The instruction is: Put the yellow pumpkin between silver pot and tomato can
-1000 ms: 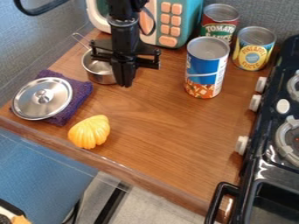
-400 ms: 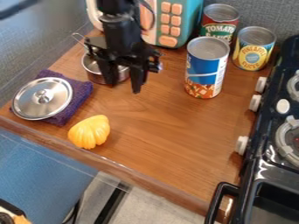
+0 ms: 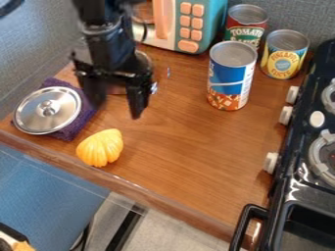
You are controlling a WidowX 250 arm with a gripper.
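Trouble, I judge, would come if my end effector [image 3: 118,105], spread and empty beyond the yellow pumpkin [image 3: 101,148], closed off-centre on its sloping ridges and nudged it over the tabletop [image 3: 186,142] edge beside it. I count 1 pumpkin lying on the tabletop, 1 silver pot [image 3: 145,60] beyond it, 1 lid [image 3: 47,110] on 1 purple cloth [image 3: 85,116] to its upper left, and, to its upper right, 1 tomato can [image 3: 247,24], 1 pineapple can [image 3: 284,55] and 1 blue can [image 3: 229,76] that a careless carry could clip.
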